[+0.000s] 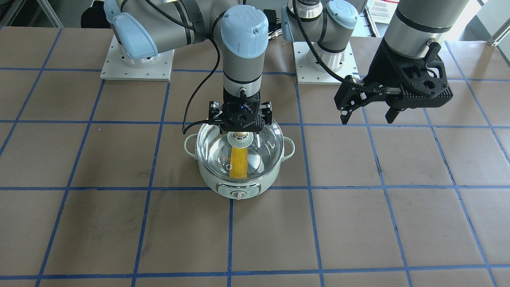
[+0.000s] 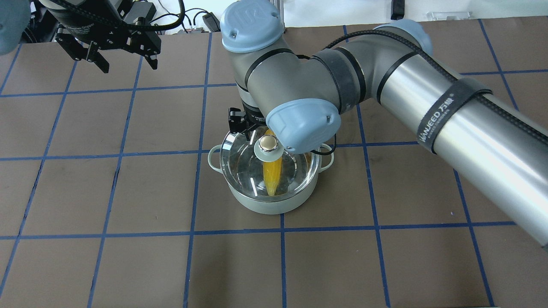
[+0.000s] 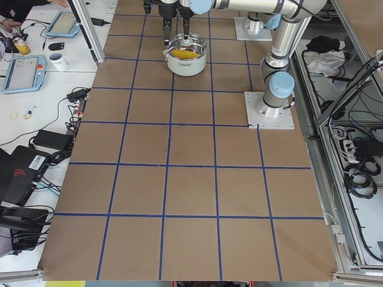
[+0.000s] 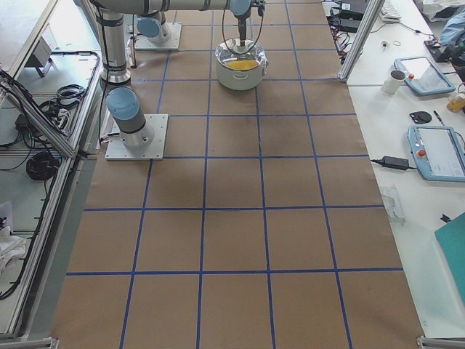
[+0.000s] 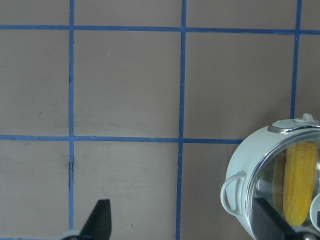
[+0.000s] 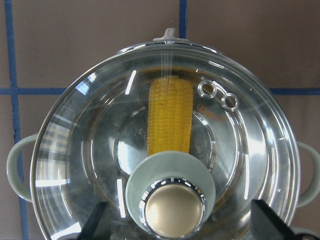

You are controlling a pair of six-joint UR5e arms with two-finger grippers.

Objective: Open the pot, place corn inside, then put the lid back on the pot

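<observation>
The mint-green pot (image 1: 211, 181) stands on the table, control dial toward the front-facing camera. The yellow corn (image 1: 239, 161) lies inside it, seen through the clear glass lid (image 1: 265, 145), which sits on the pot's rim. My right gripper (image 1: 241, 126) is open just above the lid's beige-gold knob (image 6: 172, 210), one finger (image 6: 97, 222) on each side and apart from it. My left gripper (image 1: 366, 113) is open and empty, raised off to the pot's side. The pot (image 5: 245, 175) and the corn (image 5: 300, 182) show at the right of the left wrist view.
The table (image 1: 119, 223) is brown paper with a blue tape grid. The two arm base plates (image 1: 137, 63) sit behind the pot. In the side views, desks with tablets, a mug (image 3: 60, 60) and cables stand beyond the table's edge.
</observation>
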